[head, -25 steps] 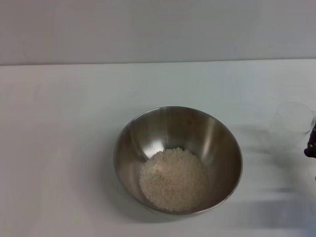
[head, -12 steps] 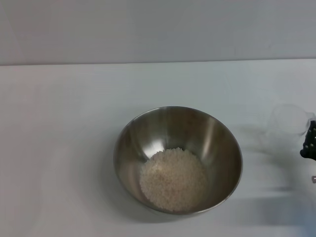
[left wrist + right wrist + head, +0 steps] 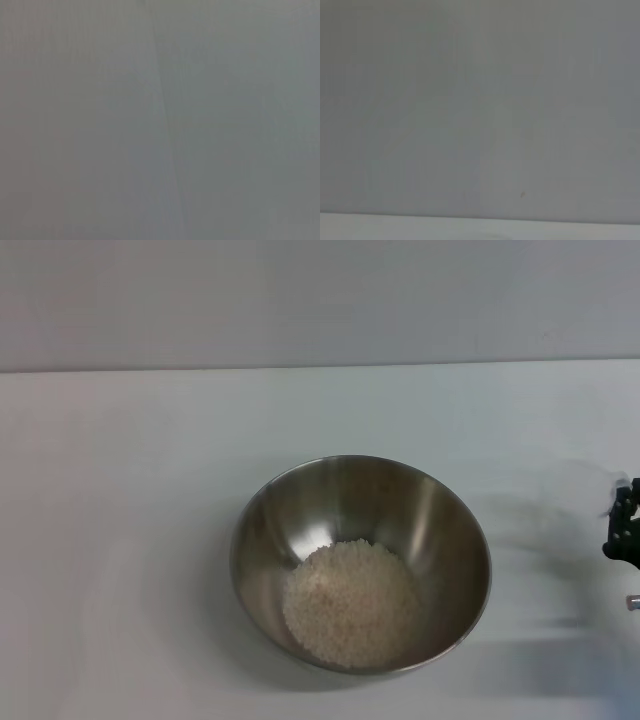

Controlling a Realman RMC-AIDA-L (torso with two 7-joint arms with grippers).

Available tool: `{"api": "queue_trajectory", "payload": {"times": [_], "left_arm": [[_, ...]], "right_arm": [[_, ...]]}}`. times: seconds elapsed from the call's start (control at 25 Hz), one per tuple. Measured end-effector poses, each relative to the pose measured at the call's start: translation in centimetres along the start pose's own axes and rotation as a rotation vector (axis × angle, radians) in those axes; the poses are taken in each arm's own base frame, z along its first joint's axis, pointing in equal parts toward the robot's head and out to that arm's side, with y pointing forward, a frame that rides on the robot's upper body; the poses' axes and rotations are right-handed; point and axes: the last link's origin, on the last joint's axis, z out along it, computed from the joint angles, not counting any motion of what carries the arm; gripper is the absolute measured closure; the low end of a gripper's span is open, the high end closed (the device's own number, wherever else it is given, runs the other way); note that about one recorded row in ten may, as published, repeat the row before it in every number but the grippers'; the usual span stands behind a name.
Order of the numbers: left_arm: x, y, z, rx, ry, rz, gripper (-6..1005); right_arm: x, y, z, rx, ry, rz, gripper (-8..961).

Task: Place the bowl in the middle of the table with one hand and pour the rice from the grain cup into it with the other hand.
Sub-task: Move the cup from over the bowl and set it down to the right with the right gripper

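Note:
The stainless-steel bowl (image 3: 361, 562) stands on the white table (image 3: 130, 540), near the middle and a little to the front. The rice (image 3: 351, 603) lies in a pale heap in its bottom. Only a dark part of my right gripper (image 3: 624, 528) shows at the right edge of the head view, well to the right of the bowl. The clear grain cup (image 3: 603, 477) is only a faint blur just above that gripper, and I cannot tell whether it is held. My left gripper is out of view. The left wrist view shows only a plain grey surface.
The pale grey wall (image 3: 320, 300) runs behind the table's far edge. The right wrist view shows that wall (image 3: 480, 100) and a thin strip of white tabletop (image 3: 420, 227).
The right gripper has moved slightly left into the frame. The grain cup, plainly seen beside it before, has faded to a faint blur there. The bowl and rice have not moved.

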Motion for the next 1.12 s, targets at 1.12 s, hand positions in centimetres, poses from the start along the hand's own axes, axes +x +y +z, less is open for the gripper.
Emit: {"api": "queue_trajectory", "payload": {"times": [1.12], "left_arm": [[0.1,0.1,0.1,-0.001,0.005,0.002,211]], "right_arm": [[1.0,0.2,-1.3,0.006,0.042,0.024,684]]}}
